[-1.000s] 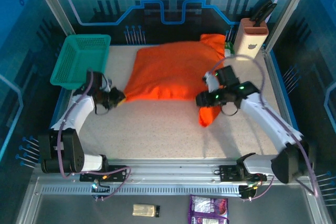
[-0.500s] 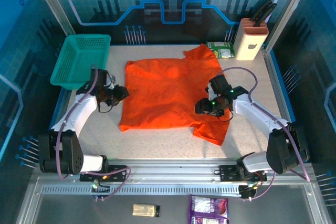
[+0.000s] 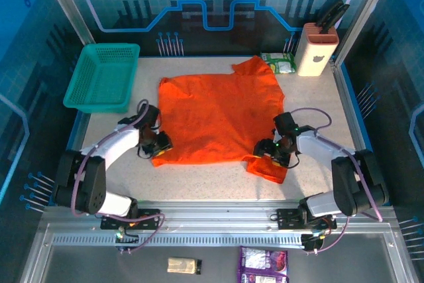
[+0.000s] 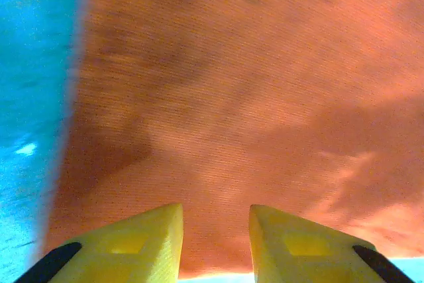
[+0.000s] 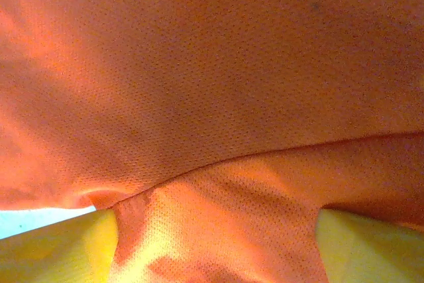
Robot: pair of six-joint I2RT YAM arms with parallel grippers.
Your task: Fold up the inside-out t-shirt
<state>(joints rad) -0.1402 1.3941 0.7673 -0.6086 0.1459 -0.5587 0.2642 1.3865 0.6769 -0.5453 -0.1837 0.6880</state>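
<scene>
Currently left gripper [image 3: 161, 145] sits low at the lower-left corner of the t-shirt [image 3: 218, 114], jaws slightly parted, cloth behind the gap, not pinched. Right gripper [image 3: 268, 152] is over the crumpled lower-right sleeve, jaws spread wide, sleeve fold lying loose between them. Shirt body lies flat mid-frame, far sleeve toward upper right
</scene>
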